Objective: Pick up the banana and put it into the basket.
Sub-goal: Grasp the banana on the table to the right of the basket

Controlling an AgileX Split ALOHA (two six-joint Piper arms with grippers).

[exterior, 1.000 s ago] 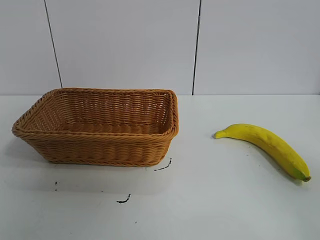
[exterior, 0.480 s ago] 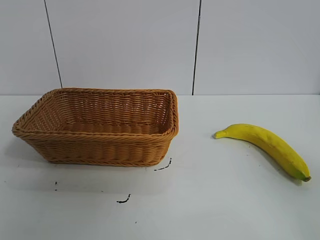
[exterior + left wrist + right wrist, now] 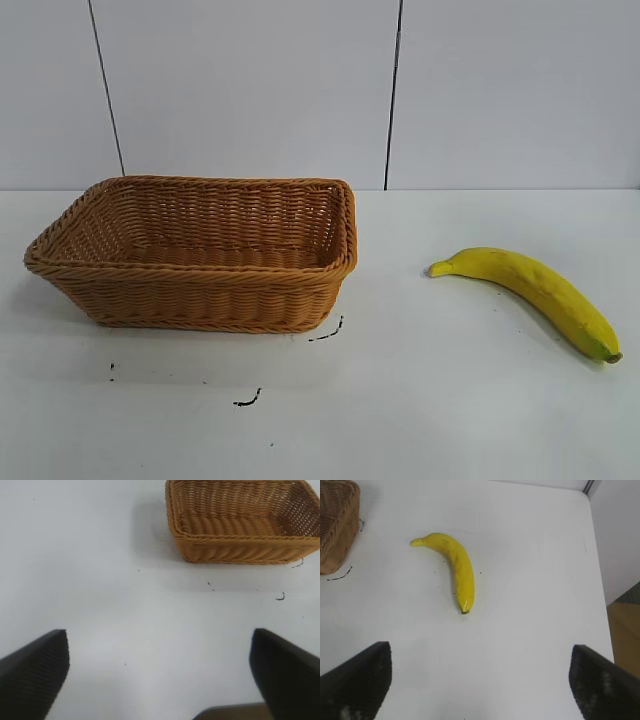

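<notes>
From my station I see the banana [image 3: 530, 292] lying on the white table [image 3: 430, 400], well apart from the wicker basket [image 3: 200, 255], which sits off toward the left arm's side. Neither arm shows in the exterior view.

My right gripper [image 3: 480, 680] hangs above the table with its fingers [image 3: 357, 682] spread wide and nothing between them. The banana [image 3: 455, 565] lies out ahead of it, roughly centred between the two fingers but a fair way beyond their tips, its dark end pointing back toward the gripper and its stem end curving off toward the basket [image 3: 337, 522]. Only a corner of the basket reaches into that camera, farther off than the banana and out to one side. A thin black scribble [image 3: 340, 575] marks the table just beside that corner. Nothing lies between the fingers and the fruit; the tabletop there is bare apart from a few tiny dark specks close to the banana.

My left gripper [image 3: 160, 675] is also held wide, gripping nothing, hovering over bare table. The basket [image 3: 240, 535] is ahead of it and off toward one finger's side, well beyond the tips, with small black marks [image 3: 281, 597] on the table near its closest wall. The basket's inside looks empty
</notes>
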